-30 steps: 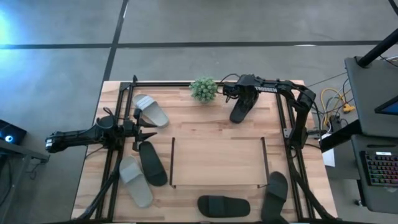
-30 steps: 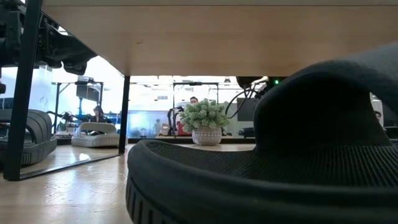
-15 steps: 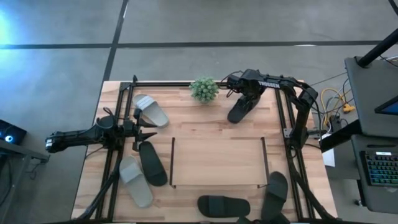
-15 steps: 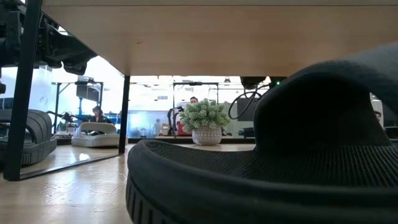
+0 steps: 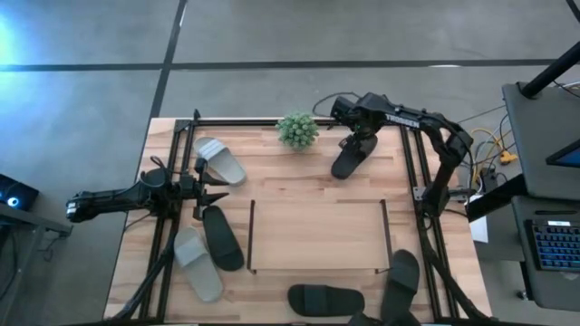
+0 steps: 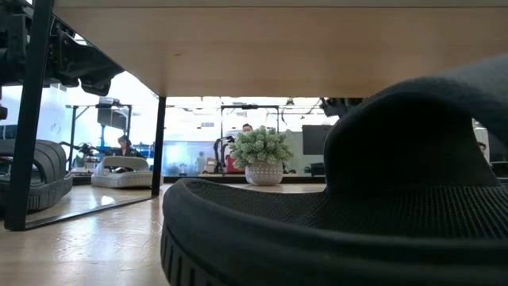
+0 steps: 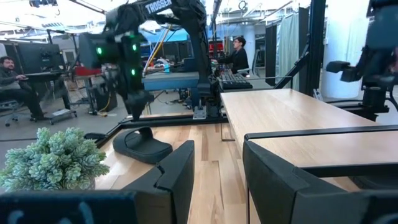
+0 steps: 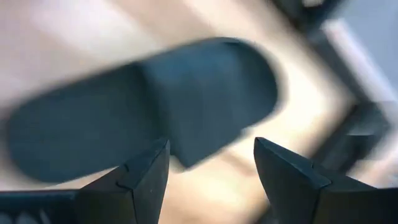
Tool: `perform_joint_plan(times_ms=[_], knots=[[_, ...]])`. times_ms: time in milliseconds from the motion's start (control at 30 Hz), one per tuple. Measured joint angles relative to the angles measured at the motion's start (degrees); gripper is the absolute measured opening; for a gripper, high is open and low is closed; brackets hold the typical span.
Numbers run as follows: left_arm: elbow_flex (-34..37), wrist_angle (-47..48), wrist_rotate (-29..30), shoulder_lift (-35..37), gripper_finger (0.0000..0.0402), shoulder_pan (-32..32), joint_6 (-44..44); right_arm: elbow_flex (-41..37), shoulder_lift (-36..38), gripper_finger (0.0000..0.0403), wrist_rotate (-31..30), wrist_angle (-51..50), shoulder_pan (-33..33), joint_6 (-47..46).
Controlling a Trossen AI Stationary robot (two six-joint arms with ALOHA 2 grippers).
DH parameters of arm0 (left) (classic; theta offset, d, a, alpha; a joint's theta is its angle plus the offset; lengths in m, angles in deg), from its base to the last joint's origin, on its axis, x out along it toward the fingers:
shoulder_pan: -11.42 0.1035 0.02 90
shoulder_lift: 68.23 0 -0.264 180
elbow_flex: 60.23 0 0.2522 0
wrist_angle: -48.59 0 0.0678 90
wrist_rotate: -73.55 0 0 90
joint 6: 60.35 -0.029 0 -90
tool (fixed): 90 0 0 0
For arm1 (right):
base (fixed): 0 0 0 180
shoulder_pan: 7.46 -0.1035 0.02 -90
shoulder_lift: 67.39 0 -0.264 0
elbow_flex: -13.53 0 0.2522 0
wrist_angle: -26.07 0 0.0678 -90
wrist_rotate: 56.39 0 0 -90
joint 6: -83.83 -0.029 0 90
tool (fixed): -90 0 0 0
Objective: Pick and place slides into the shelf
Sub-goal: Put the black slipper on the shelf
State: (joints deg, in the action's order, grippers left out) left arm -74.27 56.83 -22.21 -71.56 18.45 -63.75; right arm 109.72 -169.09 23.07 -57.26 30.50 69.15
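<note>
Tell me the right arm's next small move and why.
Probably lift the right gripper up and back, away from the black slide beside the plant, still open. Its fingers are open just above that slide, and the shelf holds nothing yet.

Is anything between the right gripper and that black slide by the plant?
Nothing visible. The right gripper hangs open directly over the black slide, which lies free on the table; the plant stands off to one side.

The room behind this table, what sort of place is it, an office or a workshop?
Probably a robotics lab or workshop with desks. A seated person works at a screen, another robot arm stands on the wooden table, and a keyboard sits alongside.
</note>
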Motion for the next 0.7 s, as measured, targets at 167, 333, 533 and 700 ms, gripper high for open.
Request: perform_joint_plan(times_ms=[167,333,533,700], knots=[[0.0,0.0,0.0,0.0,0.0123,0.0,0.0,1.3,4.0,0.0226,9.4,0.1,1.0,-6.1],[0.0,0.0,0.0,0.0,0.0123,0.0,0.0,0.8,8.0,0.0226,9.0,0.0,1.0,-14.1],[0.0,0.0,0.0,0.0,0.0123,0.0,0.0,0.6,10.9,0.0226,2.2,-0.1,1.0,-19.7],[0.0,0.0,0.0,0.0,0.0123,0.0,0.0,0.2,9.7,0.0226,-5.0,-2.6,-0.8,-8.3]])
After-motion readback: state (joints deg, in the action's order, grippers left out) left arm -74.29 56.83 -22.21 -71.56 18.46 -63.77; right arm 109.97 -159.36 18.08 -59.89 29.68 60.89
